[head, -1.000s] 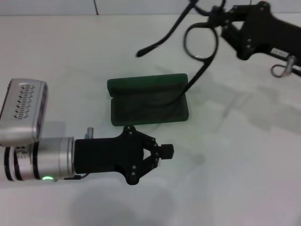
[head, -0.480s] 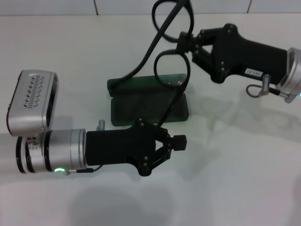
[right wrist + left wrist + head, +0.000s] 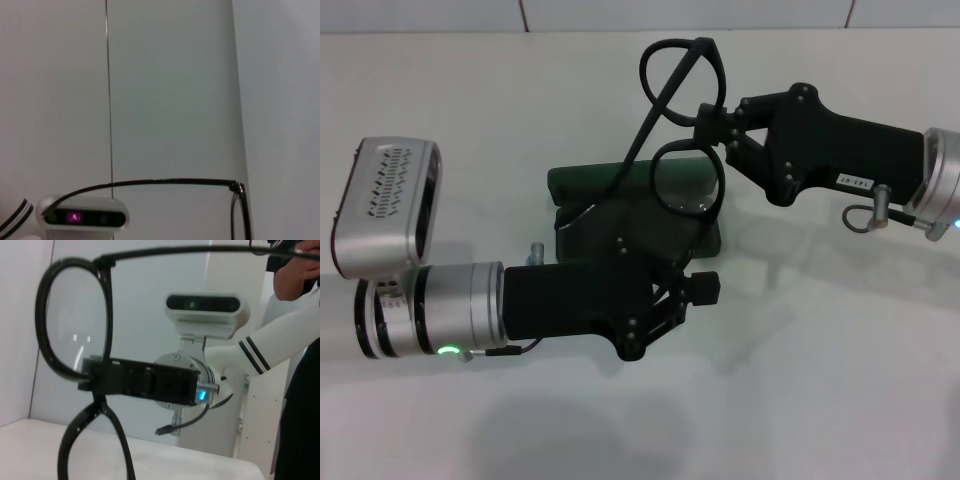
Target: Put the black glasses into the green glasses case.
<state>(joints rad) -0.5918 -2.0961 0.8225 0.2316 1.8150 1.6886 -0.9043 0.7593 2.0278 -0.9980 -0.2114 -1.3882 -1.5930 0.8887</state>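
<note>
White tabletop (image 3: 820, 380) fills the head view. At centre the open case (image 3: 582, 186) lies partly behind the left gripper (image 3: 705, 288), its fingers clenched on nothing. From the right, the right gripper (image 3: 705, 125) grasps the glasses (image 3: 685, 178) by the bridge, held above the case.

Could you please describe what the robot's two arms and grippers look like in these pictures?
Both arms end in matte black, angular grippers with visible screws. The left gripper sits on a ribbed silver cylindrical wrist with a green light, beside a silver perforated camera box. The right gripper has a small white label, a silver wrist and a looped grey cable.
</note>
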